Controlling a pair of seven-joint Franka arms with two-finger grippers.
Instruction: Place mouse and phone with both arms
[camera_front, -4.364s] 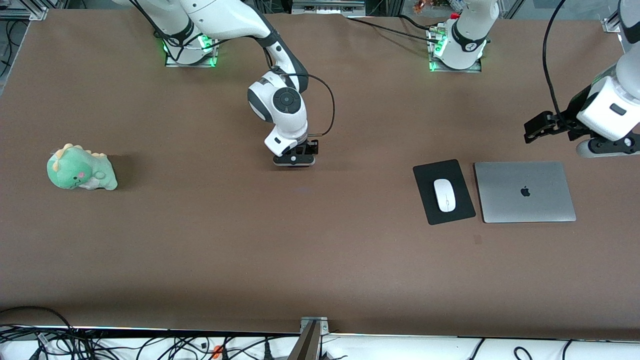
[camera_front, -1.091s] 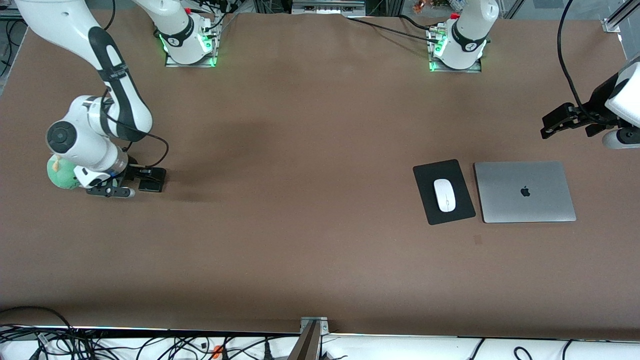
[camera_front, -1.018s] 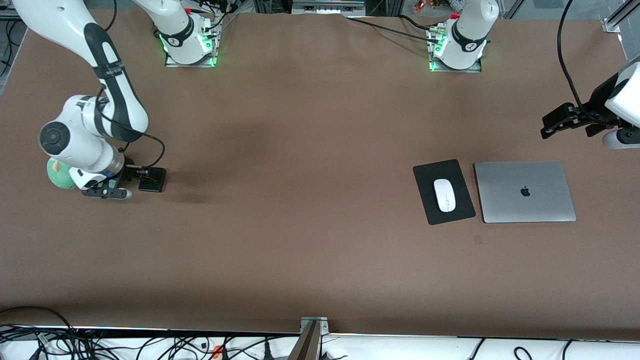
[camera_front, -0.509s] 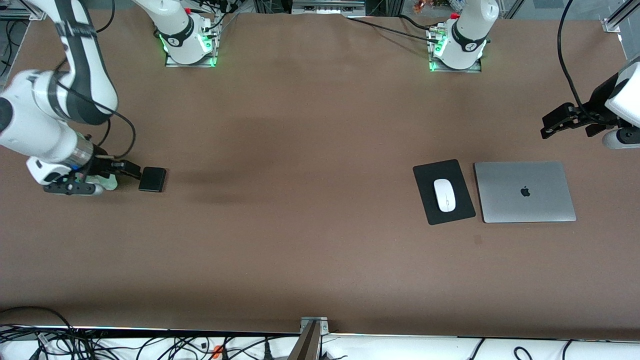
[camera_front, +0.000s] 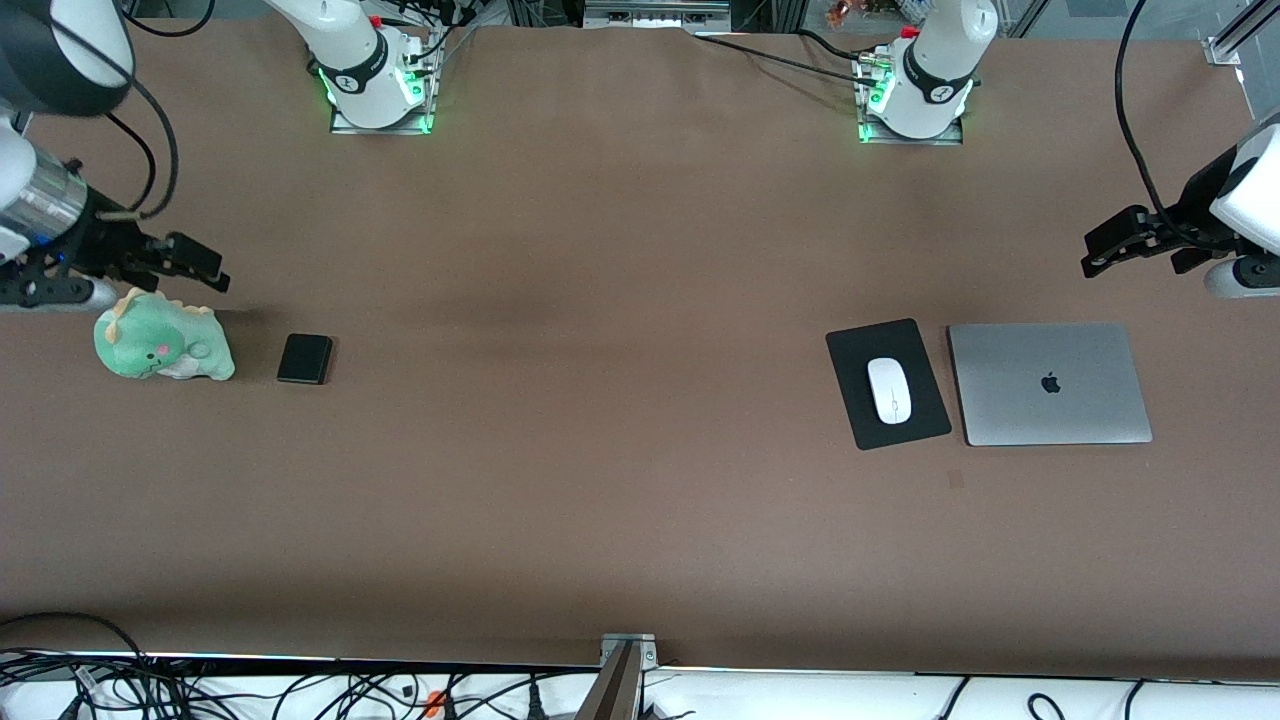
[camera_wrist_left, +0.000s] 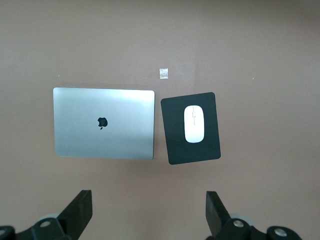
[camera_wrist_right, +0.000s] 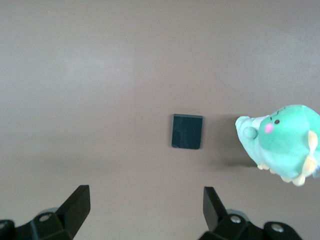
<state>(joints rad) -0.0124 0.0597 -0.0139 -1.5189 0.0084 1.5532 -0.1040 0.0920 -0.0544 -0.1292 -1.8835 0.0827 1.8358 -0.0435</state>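
Front view: the phone (camera_front: 304, 358) lies flat on the counter (camera_front: 600, 500), just beside a green plush dinosaur (camera_front: 163, 344) at the right arm's end. The right claw (camera_front: 190, 265) hangs over the counter near the plush, fingers apart, holding nothing. The mouse (camera_front: 889, 390) sits on a black mouse pad (camera_front: 850, 400) beside a grey laptop (camera_front: 1050, 383). The left claw (camera_front: 1105, 250) waits above the counter near the laptop.

Left wrist view: claw fingers (camera_wrist_left: 80, 212) spread wide, mouse (camera_wrist_left: 194, 124) well apart from them.

Right wrist view: fingers (camera_wrist_right: 77, 202) wide apart, phone (camera_wrist_right: 187, 131) clear of them.

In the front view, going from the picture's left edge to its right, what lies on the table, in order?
Green plush dinosaur → phone → mouse pad with the mouse on it → laptop.
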